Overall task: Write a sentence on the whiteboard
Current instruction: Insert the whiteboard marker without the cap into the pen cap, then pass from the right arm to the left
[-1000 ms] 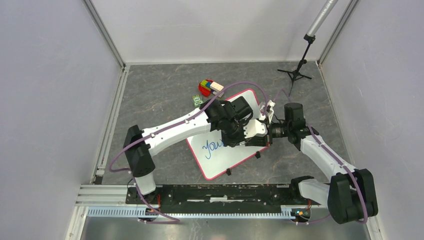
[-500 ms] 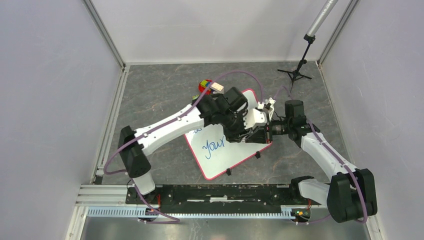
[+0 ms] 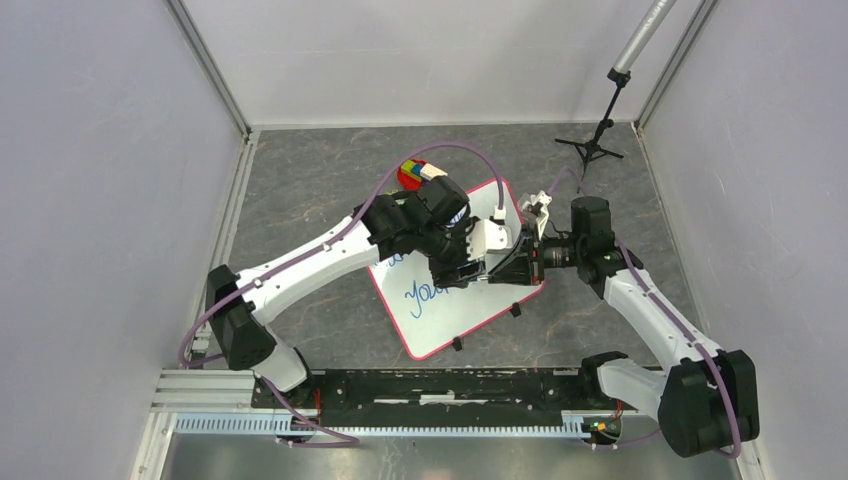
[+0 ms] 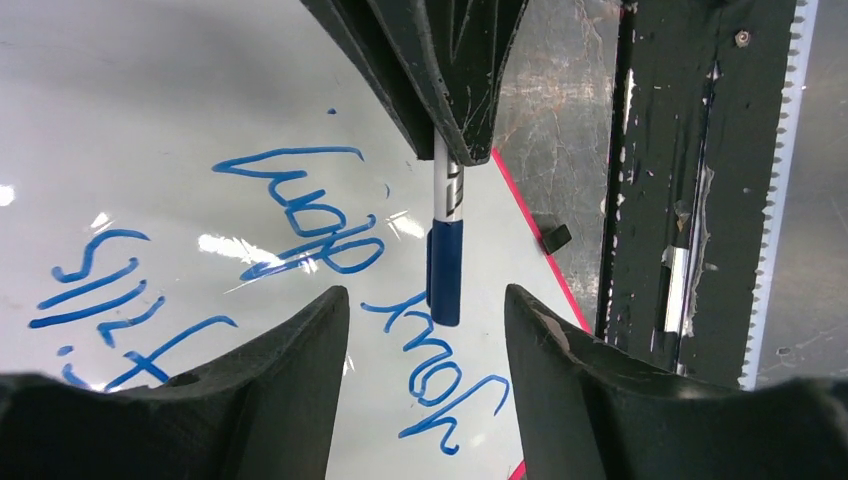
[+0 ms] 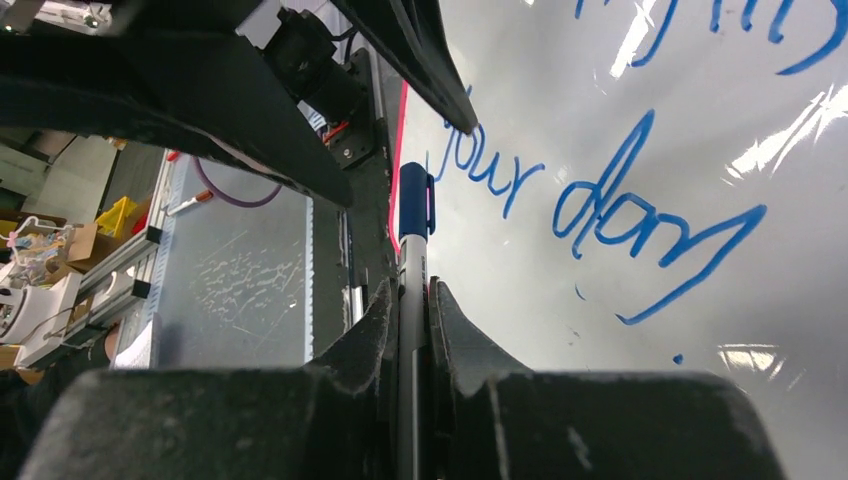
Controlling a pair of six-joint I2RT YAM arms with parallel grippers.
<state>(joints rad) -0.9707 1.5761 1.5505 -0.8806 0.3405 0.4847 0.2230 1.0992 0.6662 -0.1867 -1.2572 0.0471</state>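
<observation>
Whiteboard (image 3: 440, 325), centre of worktop (image 3: 320, 190), bearing finished blue sentence (image 3: 428, 292). Left hand (image 4: 425, 300) has just spread apart off the capped marker (image 4: 445, 265); right hand (image 5: 410, 300) clamped on it. Writing judged complete.

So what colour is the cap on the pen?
Dark blue. The cap of the pen shows best in the left wrist view.

Glossy, glare-streaked white rectangular whiteboard (image 4: 140, 70), thin pink-red rim. Sleek plastic blue-capped marker (image 4: 445, 270). Smooth, mottled grey stone-look tabletop (image 3: 320, 185).
</observation>
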